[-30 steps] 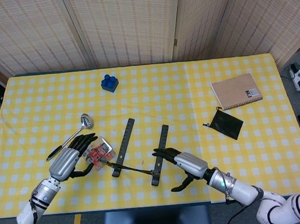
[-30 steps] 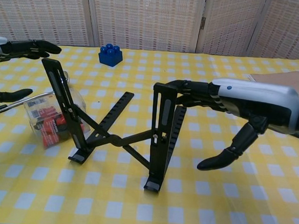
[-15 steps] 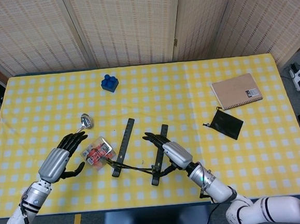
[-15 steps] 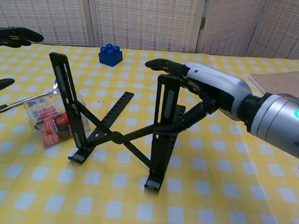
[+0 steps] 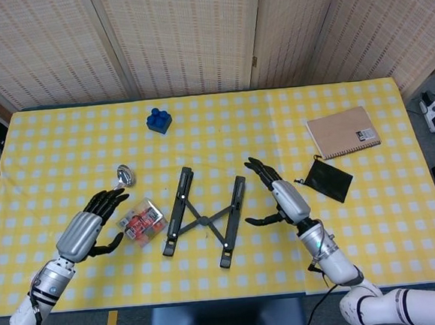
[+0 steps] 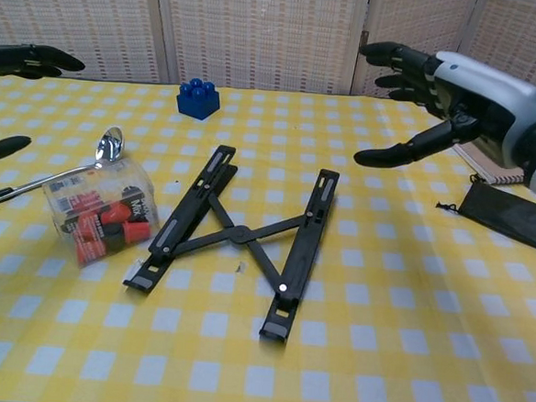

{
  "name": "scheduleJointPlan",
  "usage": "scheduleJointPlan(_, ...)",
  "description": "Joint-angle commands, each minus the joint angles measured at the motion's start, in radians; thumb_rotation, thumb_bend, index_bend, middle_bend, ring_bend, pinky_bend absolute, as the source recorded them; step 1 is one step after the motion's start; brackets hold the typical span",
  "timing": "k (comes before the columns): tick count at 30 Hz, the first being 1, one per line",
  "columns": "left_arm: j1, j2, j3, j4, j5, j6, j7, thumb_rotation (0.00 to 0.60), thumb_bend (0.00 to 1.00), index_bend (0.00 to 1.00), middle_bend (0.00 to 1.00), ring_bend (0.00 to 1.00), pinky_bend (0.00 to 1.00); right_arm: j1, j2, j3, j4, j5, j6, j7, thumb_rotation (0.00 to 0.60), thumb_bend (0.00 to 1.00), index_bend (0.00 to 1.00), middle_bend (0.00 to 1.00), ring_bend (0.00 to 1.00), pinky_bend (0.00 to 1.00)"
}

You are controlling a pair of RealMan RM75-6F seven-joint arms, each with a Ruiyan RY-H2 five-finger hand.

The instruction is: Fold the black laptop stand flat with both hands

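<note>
The laptop stand point(image 5: 204, 218) lies flat mid-table, rails splayed apart. Your left hand point(image 5: 87, 228) and right hand point(image 5: 279, 197) hover spread, holding nothing. Lowering looks done; next, press the rails together.

Woven reed screens point(image 5: 185, 37) stand behind the yellow-checked table point(image 5: 221, 117).

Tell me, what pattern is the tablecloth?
Yellow-and-white checks on the tablecloth, clearest in the head view.
</note>
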Motion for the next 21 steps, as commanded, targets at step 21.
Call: scheduleJointPlan(21, -0.125, -0.189, -0.063, 0.042, -0.079, -0.182, 0.342, 0.6, 0.26, 0.07, 0.02, 0.0, 0.0, -0.054, 0.165, -0.067, -0.116, -0.198, 0.022, 0.063, 0.6, 0.16, 0.0, 0.0, 0.04, 0.0)
